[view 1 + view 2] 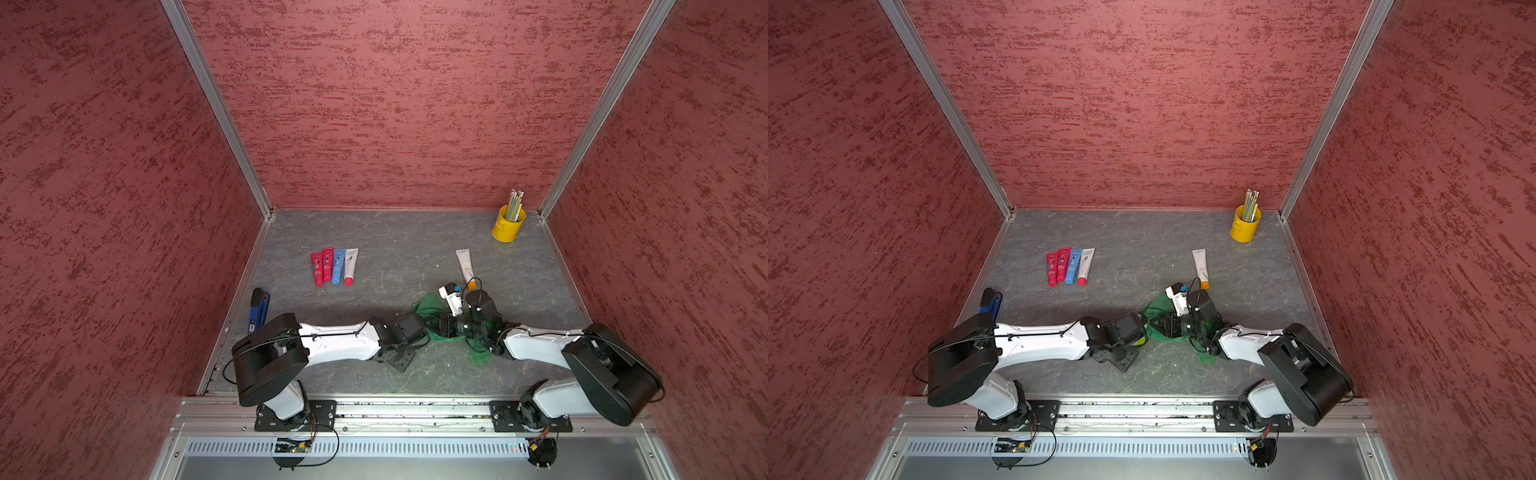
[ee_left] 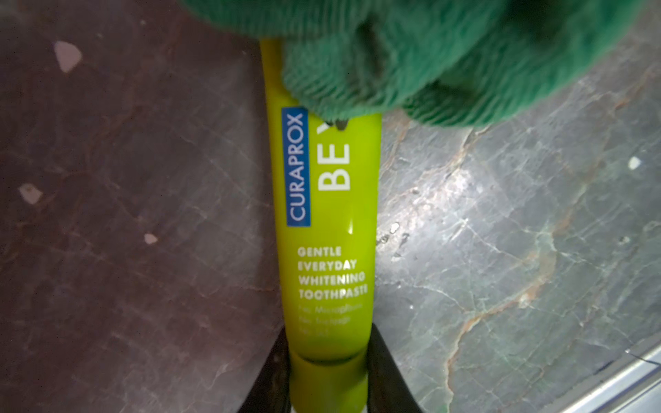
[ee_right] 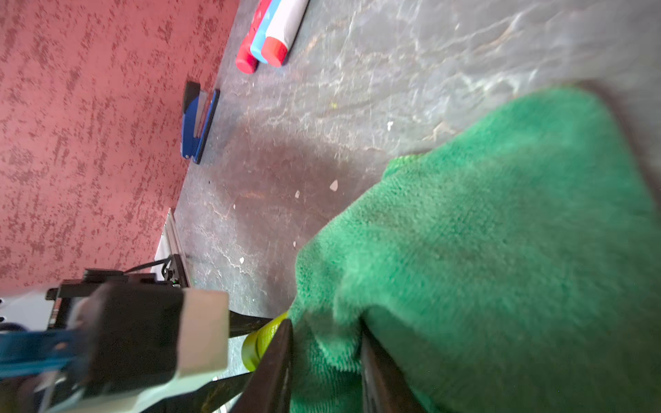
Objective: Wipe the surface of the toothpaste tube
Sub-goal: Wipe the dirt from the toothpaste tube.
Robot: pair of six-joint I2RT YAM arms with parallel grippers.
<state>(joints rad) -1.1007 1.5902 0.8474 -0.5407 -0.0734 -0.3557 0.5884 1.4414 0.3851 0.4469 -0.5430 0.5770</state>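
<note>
Near the front edge of the table (image 1: 374, 232), open room beyond — left gripper (image 2: 327, 357) pinches the tube (image 2: 327, 214) at its cap; right gripper (image 3: 325, 343), narrowly parted, clamps the cloth (image 3: 483, 232) over it.

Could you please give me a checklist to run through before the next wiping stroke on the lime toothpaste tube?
1. Grip on the toothpaste tube: ok, the left gripper clamps its cap end.
2. Hold on the cloth: cannot tell; it sits inside the right gripper, firmness unclear.
3. Contact between cloth and tube: ok, the cloth drapes over the far end.
4. Whole tube covered: not ok, the printed middle is bare.
5. Row of four tubes clear of both arms: ok.
</note>
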